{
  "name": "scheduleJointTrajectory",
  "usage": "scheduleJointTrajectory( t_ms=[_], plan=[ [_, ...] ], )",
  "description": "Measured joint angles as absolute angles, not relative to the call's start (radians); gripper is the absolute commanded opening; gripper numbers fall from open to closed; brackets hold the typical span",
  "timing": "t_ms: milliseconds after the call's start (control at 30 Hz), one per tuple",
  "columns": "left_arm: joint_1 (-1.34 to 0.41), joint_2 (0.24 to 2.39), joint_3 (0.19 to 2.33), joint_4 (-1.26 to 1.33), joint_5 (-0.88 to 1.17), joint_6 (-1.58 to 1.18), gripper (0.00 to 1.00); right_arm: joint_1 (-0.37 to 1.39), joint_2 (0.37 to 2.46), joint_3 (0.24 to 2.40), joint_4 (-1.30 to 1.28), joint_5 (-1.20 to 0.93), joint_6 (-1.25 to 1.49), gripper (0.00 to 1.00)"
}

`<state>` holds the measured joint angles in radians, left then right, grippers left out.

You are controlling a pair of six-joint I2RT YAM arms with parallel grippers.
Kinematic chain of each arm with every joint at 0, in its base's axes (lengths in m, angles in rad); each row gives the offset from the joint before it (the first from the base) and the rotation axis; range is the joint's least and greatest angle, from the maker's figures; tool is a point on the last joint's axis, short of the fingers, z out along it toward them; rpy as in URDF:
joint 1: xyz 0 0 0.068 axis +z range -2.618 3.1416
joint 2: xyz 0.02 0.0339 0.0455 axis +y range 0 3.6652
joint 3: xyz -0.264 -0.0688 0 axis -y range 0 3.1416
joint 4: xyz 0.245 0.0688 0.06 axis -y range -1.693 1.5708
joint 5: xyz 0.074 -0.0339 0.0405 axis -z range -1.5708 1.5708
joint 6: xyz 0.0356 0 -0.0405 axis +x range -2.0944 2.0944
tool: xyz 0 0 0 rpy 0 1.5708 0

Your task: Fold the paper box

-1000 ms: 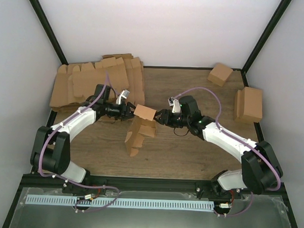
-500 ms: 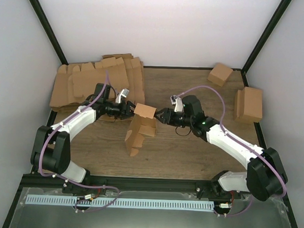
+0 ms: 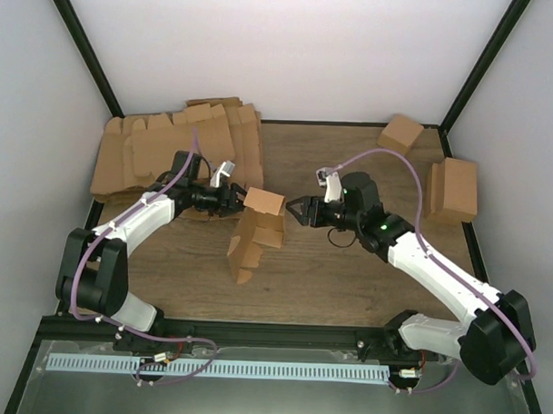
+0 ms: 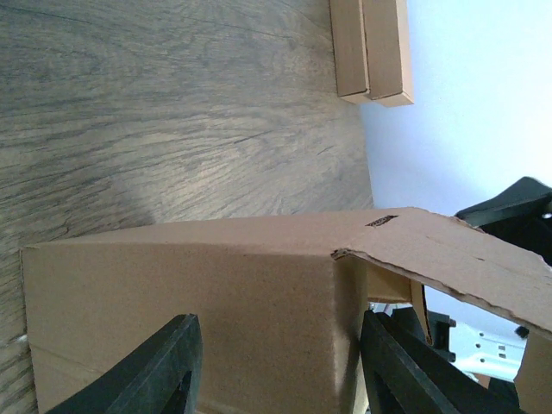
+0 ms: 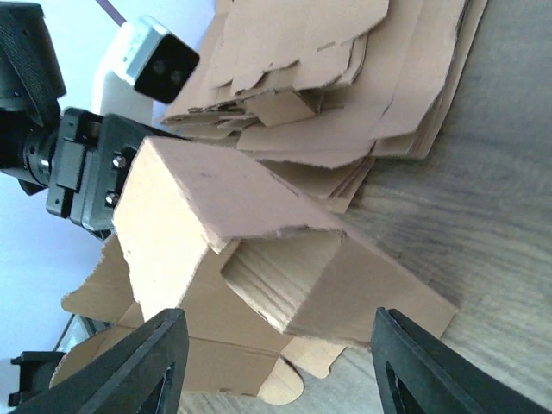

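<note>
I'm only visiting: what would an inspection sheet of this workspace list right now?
Surface: wooden table.
Job's things: paper box, half folded, standing at centre.
Clutter: pile of flat blanks far left; small box and two folded boxes far right.
Grippers: left gripper part open at the paper box's left side; right gripper open, just clear of it.
Cables: purple cables loop over both arms.
Surroundings: white walls, black frame posts.
</note>
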<state>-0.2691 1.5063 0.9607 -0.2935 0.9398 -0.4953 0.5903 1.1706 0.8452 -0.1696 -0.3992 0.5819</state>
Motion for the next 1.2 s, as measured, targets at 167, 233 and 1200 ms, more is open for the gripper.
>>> scheduleJointTrajectory(
  t_ms=[167,233,1200],
  plan=[
    [-0.269,1.506,0.961,-0.294,0.939,-0.495,0.53,0.59,1.151,0.936,-0.229,-0.345,0.462,0.68],
    [-0.269,1.506,0.961,-0.294,0.939,-0.495,0.53,0.59,1.135,0.971,-0.228,-0.335,0.411,0.69],
    [-0.269,1.48,0.972,-0.326,0.926,-0.494,0.53,0.772,1.489,1.336,-0.517,-0.188,-0.222,0.59]
  ],
)
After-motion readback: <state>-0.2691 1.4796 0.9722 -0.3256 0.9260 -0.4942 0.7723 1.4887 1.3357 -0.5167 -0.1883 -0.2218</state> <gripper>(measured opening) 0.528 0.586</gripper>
